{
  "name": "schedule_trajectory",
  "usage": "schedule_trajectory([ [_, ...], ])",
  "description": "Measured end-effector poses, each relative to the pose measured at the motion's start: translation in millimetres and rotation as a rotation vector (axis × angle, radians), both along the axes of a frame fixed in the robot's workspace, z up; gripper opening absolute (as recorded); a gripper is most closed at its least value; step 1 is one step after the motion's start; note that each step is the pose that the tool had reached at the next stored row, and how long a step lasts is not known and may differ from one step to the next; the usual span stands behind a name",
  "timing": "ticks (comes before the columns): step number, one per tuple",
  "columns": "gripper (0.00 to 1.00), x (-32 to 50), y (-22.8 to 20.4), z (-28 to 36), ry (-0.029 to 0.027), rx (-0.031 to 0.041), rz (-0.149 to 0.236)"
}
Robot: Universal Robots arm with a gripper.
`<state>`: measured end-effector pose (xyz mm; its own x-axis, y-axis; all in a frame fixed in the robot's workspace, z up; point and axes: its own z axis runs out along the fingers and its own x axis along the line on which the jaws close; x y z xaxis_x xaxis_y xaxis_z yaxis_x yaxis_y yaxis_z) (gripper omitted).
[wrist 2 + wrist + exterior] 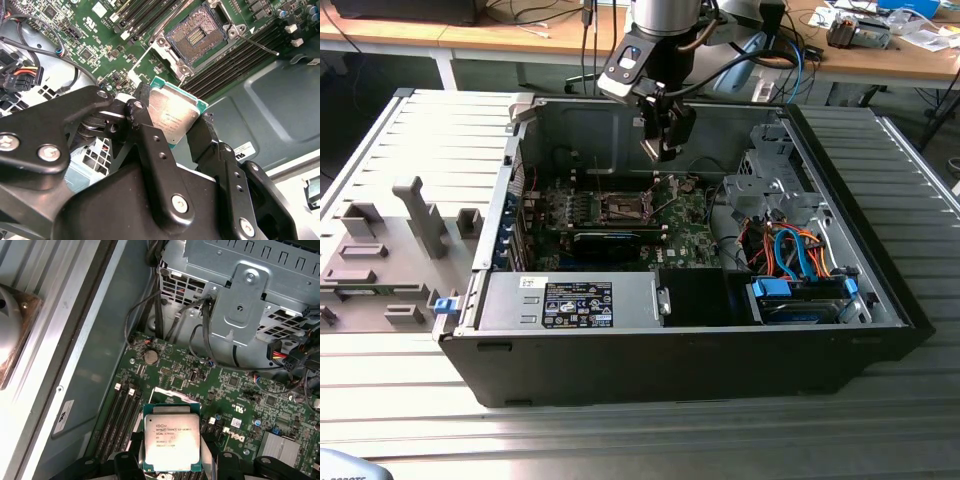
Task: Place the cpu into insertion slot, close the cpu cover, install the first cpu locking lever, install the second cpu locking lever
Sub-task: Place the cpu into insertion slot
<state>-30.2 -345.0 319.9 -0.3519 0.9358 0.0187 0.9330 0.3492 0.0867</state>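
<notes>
Black end effector (175,111) clamps the cpu (170,119) by 2 edges, clear above the bare insertion slot (195,35).

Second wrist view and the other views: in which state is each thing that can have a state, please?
the cpu, held above the motherboard, not seated.
gripper, shut on the cpu.
the insertion slot, empty, contacts exposed.
the cpu cover, open, off the slot.
locking lever, released, sticking out.
computer case, side open.

cpu (176,111) in gripper (171,120), above motherboard (102,47), near insertion slot (196,34)
</notes>
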Motion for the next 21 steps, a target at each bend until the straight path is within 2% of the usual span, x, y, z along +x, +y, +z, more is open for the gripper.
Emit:
schedule_trajectory([
  [21, 0.54, 0.0, 0.0, -0.3, -0.0001, 0.0001, -0.029],
])
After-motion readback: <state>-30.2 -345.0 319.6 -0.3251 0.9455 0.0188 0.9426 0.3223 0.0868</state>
